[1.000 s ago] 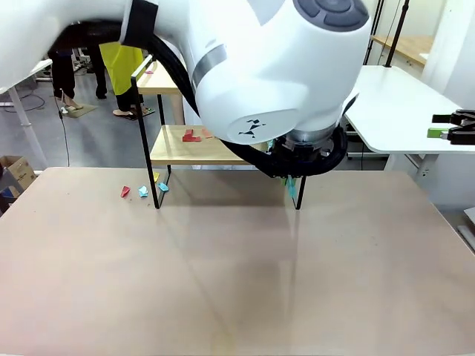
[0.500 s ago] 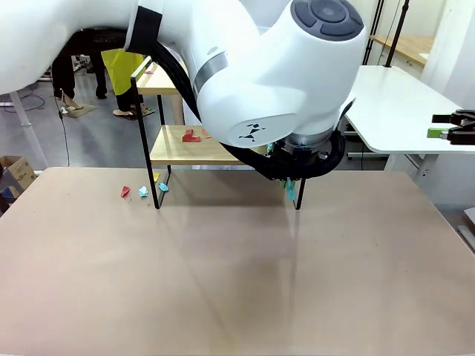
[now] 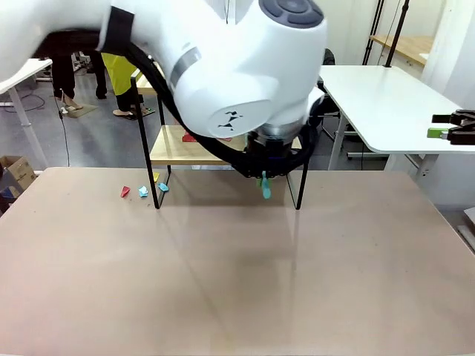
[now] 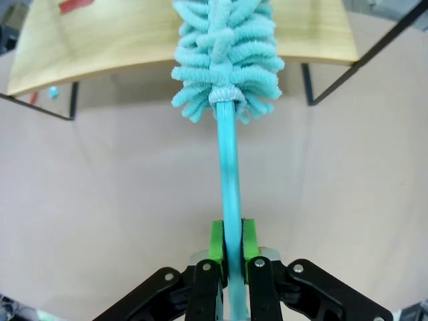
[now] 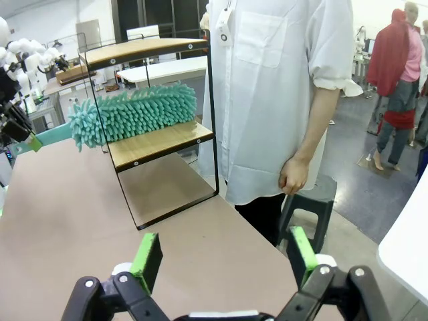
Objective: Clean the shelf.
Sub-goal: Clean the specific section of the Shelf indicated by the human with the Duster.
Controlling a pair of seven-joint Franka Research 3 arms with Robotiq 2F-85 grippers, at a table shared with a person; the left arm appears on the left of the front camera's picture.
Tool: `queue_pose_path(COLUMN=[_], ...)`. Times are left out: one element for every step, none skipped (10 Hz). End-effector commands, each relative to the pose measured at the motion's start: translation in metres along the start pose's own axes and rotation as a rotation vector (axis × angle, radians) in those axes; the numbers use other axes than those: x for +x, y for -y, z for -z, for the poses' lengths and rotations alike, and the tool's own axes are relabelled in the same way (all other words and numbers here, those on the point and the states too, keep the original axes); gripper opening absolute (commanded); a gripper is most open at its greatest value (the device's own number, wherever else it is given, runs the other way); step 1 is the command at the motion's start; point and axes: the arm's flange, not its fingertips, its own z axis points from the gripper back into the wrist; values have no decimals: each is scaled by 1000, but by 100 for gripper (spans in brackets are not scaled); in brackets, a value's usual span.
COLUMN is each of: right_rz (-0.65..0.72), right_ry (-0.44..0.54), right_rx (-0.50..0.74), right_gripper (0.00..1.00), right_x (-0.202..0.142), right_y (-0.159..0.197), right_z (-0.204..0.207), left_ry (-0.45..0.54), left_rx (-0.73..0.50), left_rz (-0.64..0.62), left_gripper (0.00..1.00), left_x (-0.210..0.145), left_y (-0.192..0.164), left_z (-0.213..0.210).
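Teal fluffy duster point(image 4: 227, 60) lay on the lower tier of the wood-and-black-wire shelf point(image 4: 120, 47), left tool point(image 4: 233, 241) clamped on its handle, right tool point(image 5: 221, 257) gaping; flat, light strokes looked smartest.

Nothing legible here — no words, labels, brands or numbers can be read.

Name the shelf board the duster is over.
The lower board: the teal duster stretches along it, beneath the upper board, held by the left gripper.
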Motion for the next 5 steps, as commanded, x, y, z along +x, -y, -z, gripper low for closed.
queue_pose_path(right_rz=[-5,-5,-5,-5,-5], right_ry=[2,2,2,2,2], right_rx=[-7,-7,-7,-7,-7], right_gripper=[100,100,100,100,100], right_x=[3,3,3,3,3], right_y=[0,0,0,0,0], right_z=[2,2,2,2,2], left_ry=[-45,-59,-73,-91,-105], left_rx=[26,61,90,122,183], left_rz=[-12,-23,-27,-35,-53], left_gripper=[13,13,13,13,13], left_x=[-3,-3,-2,-2,-1], left_y=[-42,-57,-71,-85,-104], left_z=[-1,2,6,11,13])
